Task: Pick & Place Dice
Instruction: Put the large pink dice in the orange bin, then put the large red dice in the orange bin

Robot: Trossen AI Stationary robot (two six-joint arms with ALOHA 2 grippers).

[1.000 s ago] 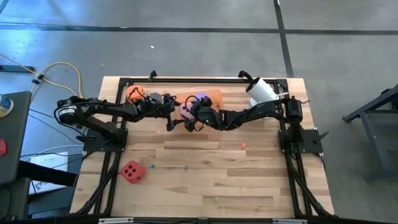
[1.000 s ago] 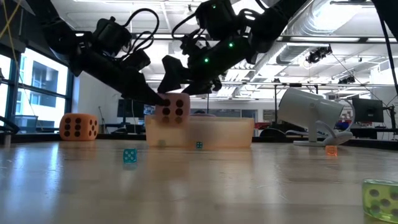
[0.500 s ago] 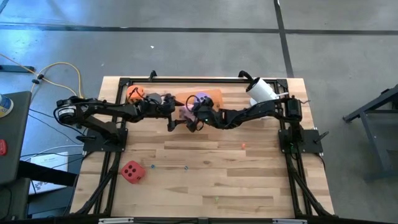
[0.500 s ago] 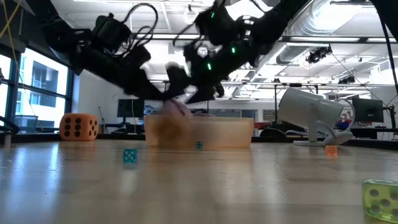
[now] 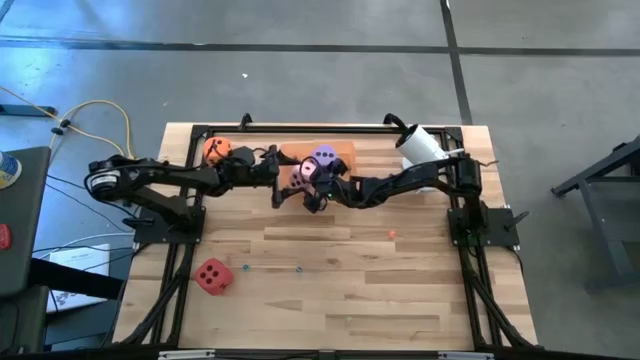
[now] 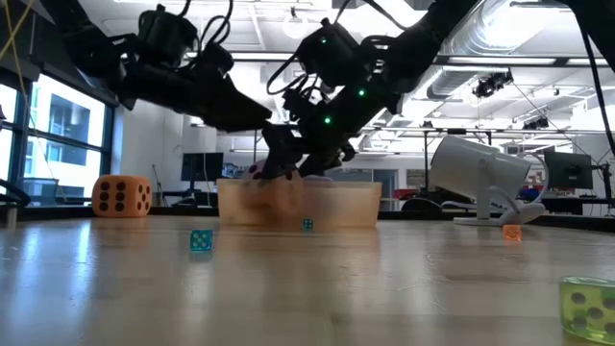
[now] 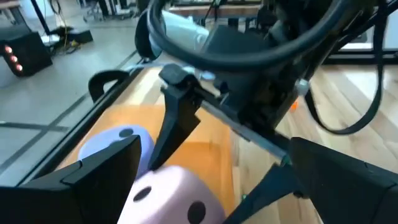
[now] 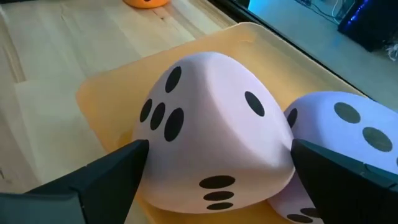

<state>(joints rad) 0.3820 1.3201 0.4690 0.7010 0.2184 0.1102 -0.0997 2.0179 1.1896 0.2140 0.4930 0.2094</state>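
Dice first: pink die (image 8: 214, 134) sits in the translucent orange tray (image 5: 343, 152), right btwn the fingers of the right tool (image 5: 305, 185), which stand wide open, not gripping it. In the right wrist view the pink die fills the space between the two dark fingers (image 8: 87, 177), tipped on an edge, leaning against the purple die (image 8: 348, 127) just beyond it in the same tray. Left tool (image 5: 278, 172) is also wide open, holding nothing, nose to nose w/ the right tool over the tray's near end; the left wrist view shows the pink die (image 7: 171, 196) directly below its fingers (image 7: 93, 171) and the purple die (image 7: 115, 140) just past it, w/ the right arm's tool head-on in front. Orange die (image 5: 217, 150) rests on the surface behind the left tool, beside its arm, outside the tray. Red die (image 5: 213, 274) lies well apart from both tools, toward the surface's front on the left arm's side. Low view: both tools (image 6: 279, 144) hang over the tray (image 6: 351, 207), orange die (image 6: 122, 195) off to the side. White cylindrical object (image 5: 421, 146) stands near the right arm's base.
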